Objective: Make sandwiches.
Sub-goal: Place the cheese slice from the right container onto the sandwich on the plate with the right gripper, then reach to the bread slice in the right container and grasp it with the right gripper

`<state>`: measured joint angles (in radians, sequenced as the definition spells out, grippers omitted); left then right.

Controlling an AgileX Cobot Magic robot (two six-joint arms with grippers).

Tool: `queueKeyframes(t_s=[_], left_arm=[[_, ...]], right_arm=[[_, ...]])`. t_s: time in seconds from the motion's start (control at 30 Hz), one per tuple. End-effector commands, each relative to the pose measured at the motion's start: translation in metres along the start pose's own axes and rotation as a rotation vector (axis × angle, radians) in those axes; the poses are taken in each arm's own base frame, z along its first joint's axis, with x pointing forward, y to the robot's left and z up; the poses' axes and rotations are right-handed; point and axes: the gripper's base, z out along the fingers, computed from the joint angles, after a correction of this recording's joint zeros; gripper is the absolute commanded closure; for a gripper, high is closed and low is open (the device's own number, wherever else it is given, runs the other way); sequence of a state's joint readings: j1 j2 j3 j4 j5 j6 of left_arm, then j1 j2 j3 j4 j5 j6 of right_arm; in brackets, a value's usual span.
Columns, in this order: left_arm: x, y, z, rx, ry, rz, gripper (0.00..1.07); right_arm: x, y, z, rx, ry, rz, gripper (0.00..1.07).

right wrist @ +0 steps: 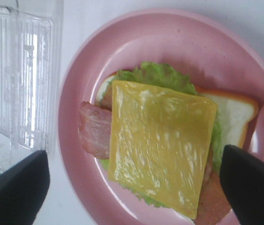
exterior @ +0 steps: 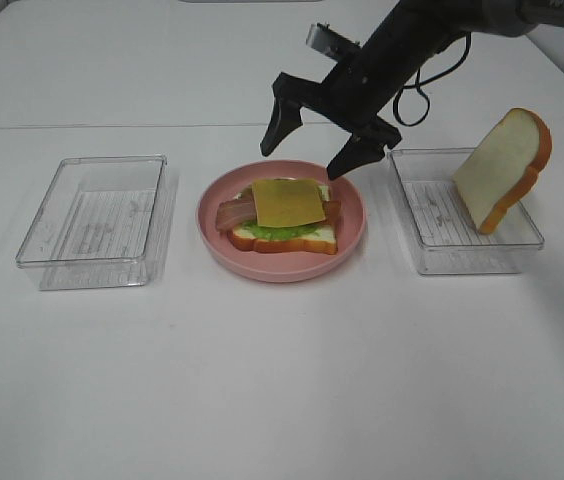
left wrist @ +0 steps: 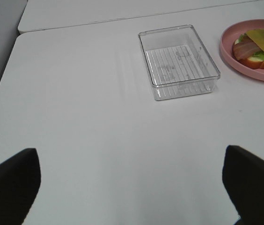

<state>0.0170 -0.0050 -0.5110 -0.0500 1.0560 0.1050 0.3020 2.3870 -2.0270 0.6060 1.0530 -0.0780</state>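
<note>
The sandwich stack [exterior: 284, 228] lies on the round pink plate [exterior: 280, 274]: a bread slice, green lettuce [right wrist: 157, 75], bacon [right wrist: 94, 129] and a yellow cheese square [right wrist: 160, 140] on top. A second bread slice [exterior: 505, 170] leans upright against the far right corner of the right clear tray [exterior: 462, 255]. My right gripper [exterior: 315, 143] hangs open just above the stack, nothing between its fingers, which straddle the cheese in the right wrist view. My left gripper [left wrist: 132, 187] is open and empty over bare table; it does not show in the exterior view.
An empty clear tray [exterior: 92, 225] stands left of the plate, also visible as the tray [left wrist: 179, 61] ahead of my left gripper. The white table's seam runs across behind the trays. The right arm's cable hangs above the right tray.
</note>
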Motion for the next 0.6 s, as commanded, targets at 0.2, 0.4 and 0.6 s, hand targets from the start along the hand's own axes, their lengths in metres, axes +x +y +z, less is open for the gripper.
queueKeyframes(t_s=[0.2, 0.4, 0.6], left_arm=[[0.001, 0.0, -0.002, 0.003, -0.033, -0.003, 0.09], [0.001, 0.0, -0.002, 0.003, -0.033, -0.003, 0.09], [0.001, 0.0, -0.002, 0.003, -0.033, -0.003, 0.09]], right_arm=[[-0.001, 0.029, -0.064, 0.091, -0.087, -0.124, 0.11], [0.008, 0.032, -0.087, 0.184, -0.024, -0.173, 0.11], [0.005, 0.019, -0.127, 0.345, -0.098, -0.101, 0.11]])
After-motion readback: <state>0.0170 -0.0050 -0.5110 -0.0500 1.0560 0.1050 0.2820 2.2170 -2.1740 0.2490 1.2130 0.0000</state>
